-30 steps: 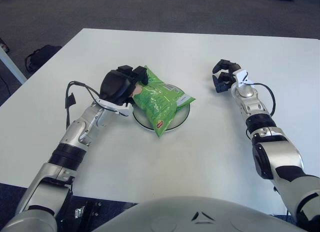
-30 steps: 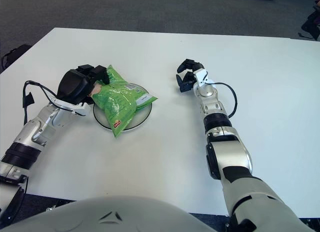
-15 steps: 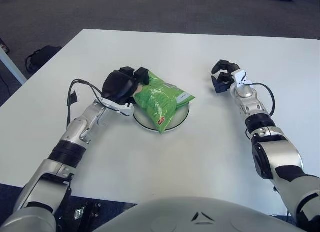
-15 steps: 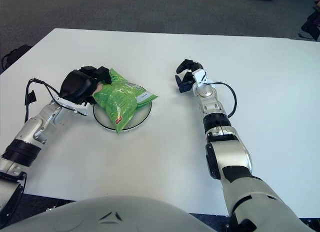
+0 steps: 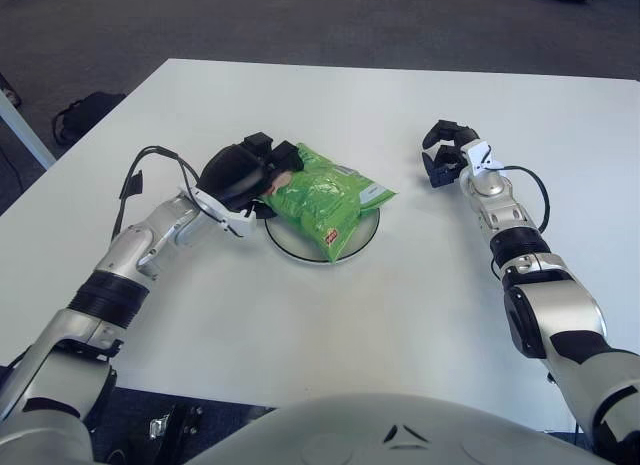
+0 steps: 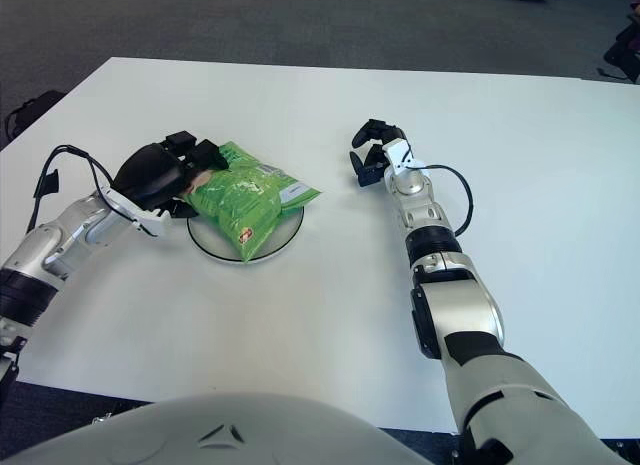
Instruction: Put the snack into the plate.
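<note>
In the left eye view the green snack bag (image 5: 325,193) lies across the round white plate (image 5: 360,235) on the smooth white table (image 5: 330,315), and the left hand (image 5: 240,175) has its dark fingers curled around the bag's left end, while the right hand (image 5: 445,153) sits idle well to the right of the plate with its fingers curled on nothing. In the right eye view the bag looks puffy, crinkly and shiny (probably very light, soft and a bit slippery, with bits inside that could crush), so I think a gentle pinch at the flat sealed end is the best place to hold it.
</note>
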